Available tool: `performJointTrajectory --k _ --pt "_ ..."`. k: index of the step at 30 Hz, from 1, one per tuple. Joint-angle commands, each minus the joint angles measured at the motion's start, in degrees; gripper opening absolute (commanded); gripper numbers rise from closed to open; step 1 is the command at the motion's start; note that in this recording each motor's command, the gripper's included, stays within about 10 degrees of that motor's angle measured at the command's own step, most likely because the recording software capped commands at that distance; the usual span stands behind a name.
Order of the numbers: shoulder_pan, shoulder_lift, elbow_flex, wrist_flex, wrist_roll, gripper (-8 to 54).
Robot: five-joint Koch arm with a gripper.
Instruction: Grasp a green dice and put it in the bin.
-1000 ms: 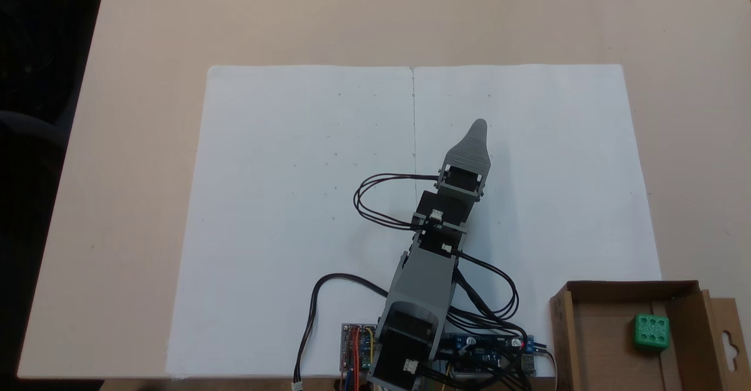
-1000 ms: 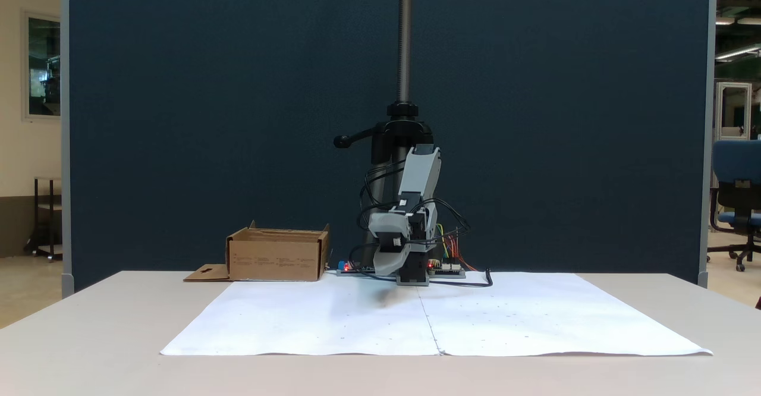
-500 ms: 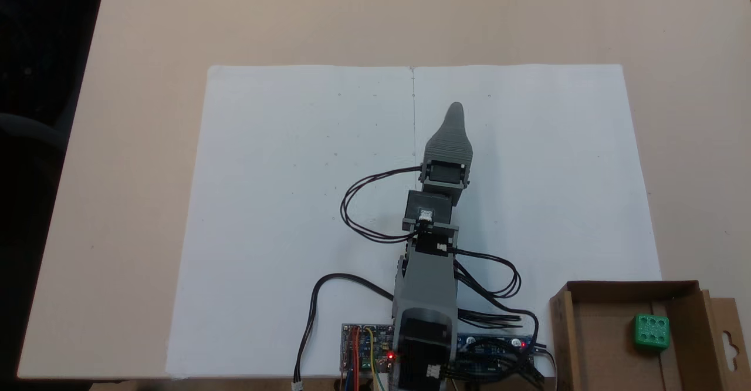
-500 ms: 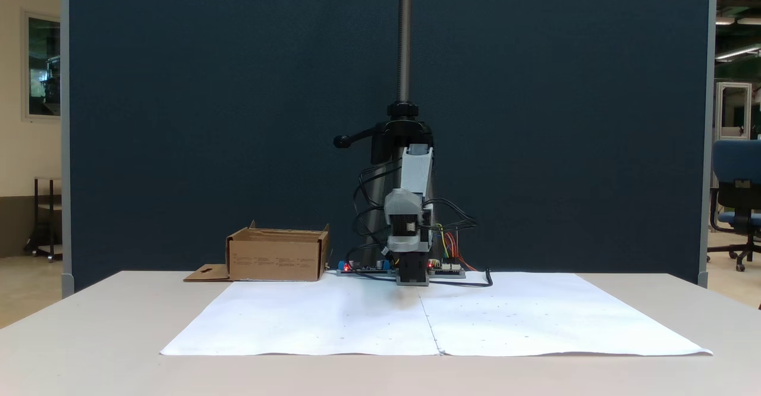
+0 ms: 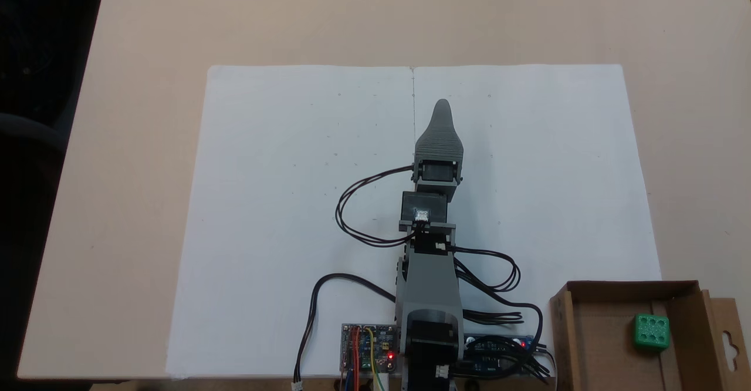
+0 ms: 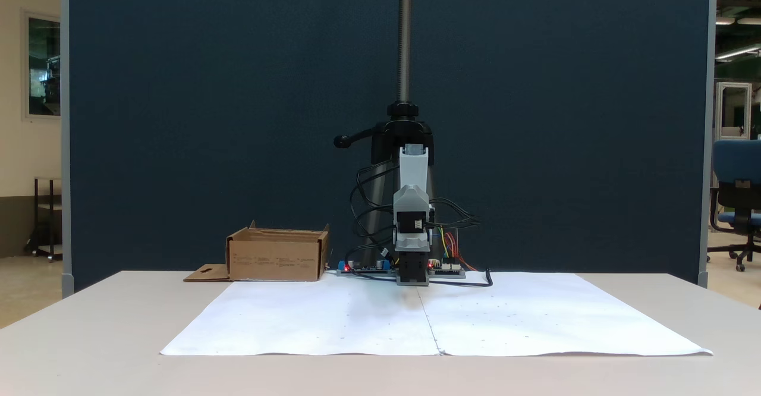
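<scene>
The green dice (image 5: 651, 331) lies inside the brown cardboard bin (image 5: 595, 326) at the lower right corner of a fixed view from above, resting on the bin's floor with a many-pip face up. In a fixed view from the front the bin (image 6: 276, 257) stands at the left and its walls hide the dice. My gripper (image 5: 441, 106) hangs over the middle of the white paper, far from the bin, pointing away from the arm's base. From above one grey jaw covers the other, and the gripper (image 6: 411, 197) faces the front camera head-on. Nothing shows between the jaws.
A large white paper sheet (image 5: 281, 203) covers the middle of the tan table (image 5: 146, 39). Circuit boards (image 5: 366, 347) and looping black cables (image 5: 352, 215) sit around the arm's base. A black camera stand (image 6: 404, 128) rises behind the arm.
The arm has swung left in the view from above, away from the bin side, until it points straight along the paper's centre line. The dice has stayed in the bin.
</scene>
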Motion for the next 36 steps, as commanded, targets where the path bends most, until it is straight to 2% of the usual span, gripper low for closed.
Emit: performJointTrajectory --k 1,36 --pt "0.6 6.1 3.8 -5.5 2.5 45.5" --pt "0.2 6.1 3.8 -5.1 2.6 45.0"
